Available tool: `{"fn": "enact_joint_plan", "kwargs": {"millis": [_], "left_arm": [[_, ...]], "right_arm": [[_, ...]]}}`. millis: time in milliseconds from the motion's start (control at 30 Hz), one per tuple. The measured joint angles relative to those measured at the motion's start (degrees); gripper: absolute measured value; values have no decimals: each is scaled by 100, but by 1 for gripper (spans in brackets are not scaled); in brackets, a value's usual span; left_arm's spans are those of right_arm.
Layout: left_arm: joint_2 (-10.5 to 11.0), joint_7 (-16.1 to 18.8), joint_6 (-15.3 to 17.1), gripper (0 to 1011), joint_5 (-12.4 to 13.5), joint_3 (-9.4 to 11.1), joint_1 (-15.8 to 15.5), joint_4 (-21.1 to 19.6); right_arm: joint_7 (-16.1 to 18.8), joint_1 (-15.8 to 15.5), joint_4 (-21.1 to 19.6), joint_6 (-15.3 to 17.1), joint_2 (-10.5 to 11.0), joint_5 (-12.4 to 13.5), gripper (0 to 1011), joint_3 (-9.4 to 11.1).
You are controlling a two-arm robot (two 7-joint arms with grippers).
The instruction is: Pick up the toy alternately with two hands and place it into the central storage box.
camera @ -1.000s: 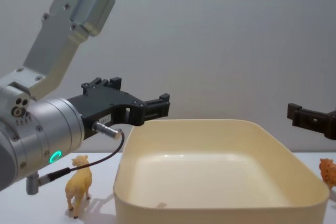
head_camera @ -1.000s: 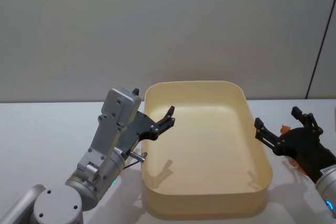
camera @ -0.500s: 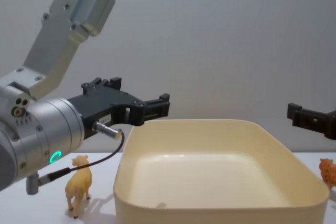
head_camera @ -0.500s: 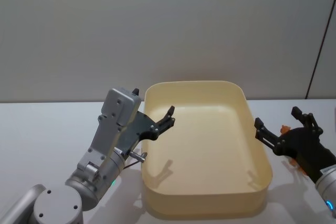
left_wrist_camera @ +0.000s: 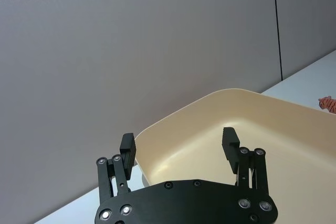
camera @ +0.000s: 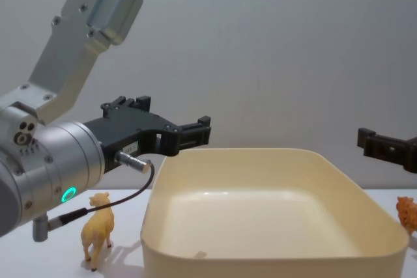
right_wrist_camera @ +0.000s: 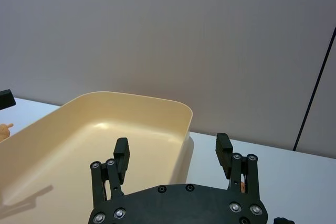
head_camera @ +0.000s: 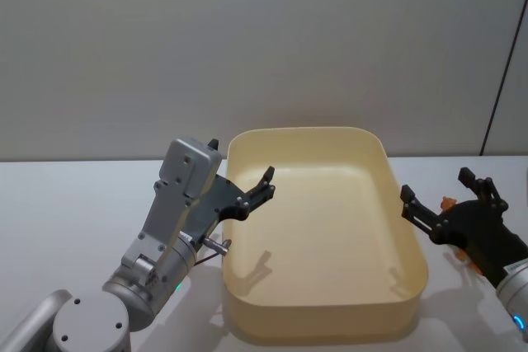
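Observation:
The central storage box (head_camera: 307,131) is a large cream-yellow tub in the middle of the table, with nothing inside. My left gripper (head_camera: 241,161) hangs open over the box's left rim (camera: 158,164), empty, and looks into the box (left_wrist_camera: 231,92). My right gripper (head_camera: 436,185) stands open and empty just right of the box (right_wrist_camera: 131,96). A yellow toy lamb (camera: 98,229) stands on the table left of the box, below my left arm. An orange toy animal (camera: 407,213) stands right of the box, partly hidden behind my right gripper (head_camera: 448,202).
The white table (head_camera: 66,204) runs to a plain grey wall (head_camera: 247,39) close behind the box. My left arm's thick silver link with a green ring light (camera: 68,194) and a loose black cable (camera: 124,196) hang above the lamb.

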Motion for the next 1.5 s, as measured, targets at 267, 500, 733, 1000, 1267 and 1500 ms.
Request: {"fn": "enact_joint_plan", "kwargs": {"millis": [267,500,733,1000,1267,1500], "left_arm": [[0,0,0,1001,0,0,0,0],[0,0,0,1001,0,0,0,0],[0,0,0,1001,0,0,0,0],[0,0,0,1001,0,0,0,0],[0,0,0,1001,0,0,0,0],[0,0,0,1001,0,0,0,0]], "right_arm": [[23,13,39,46,108,34,1001,107],[10,45,155,139,308,89,1001,305],[14,21,221,306,469,116,1001,442],[25,-252,114,540,700,184,1001,600],[-90,-607,-71,638,933,275,1001,791],[-239,-873,-132,665,1130,334,1001,989]]}}
